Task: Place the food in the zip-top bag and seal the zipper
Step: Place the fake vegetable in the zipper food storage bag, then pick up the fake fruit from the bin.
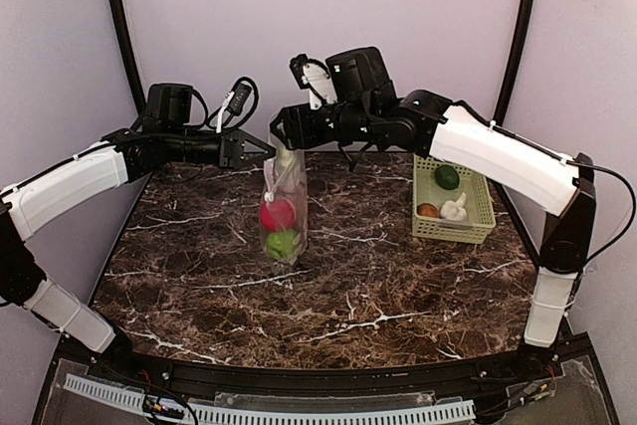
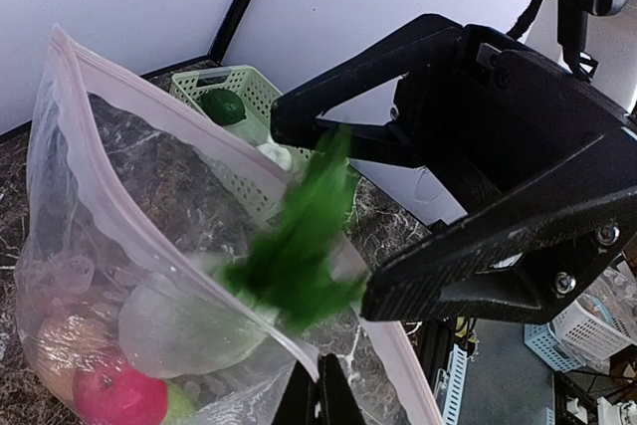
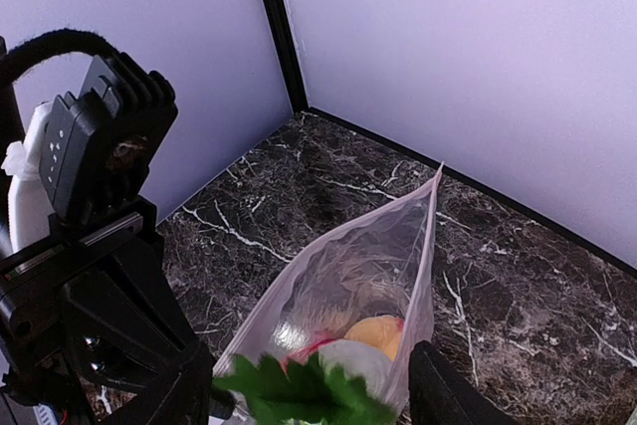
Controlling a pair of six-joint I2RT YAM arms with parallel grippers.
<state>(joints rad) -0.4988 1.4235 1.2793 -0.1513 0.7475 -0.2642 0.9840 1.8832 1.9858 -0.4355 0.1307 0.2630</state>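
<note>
The zip-top bag hangs upright with its mouth open. My left gripper is shut on its top edge, as the left wrist view shows. The zipper runs along the open mouth. My right gripper is open just above the mouth. The white radish is halfway into the bag, and its green leaves are blurred between the spread fingers. A red apple, a green apple and an orange lie inside the bag.
The pale green basket stands on the right of the marble table. It holds a dark green piece, a brown piece and the garlic. Lilac walls close in the back and both sides.
</note>
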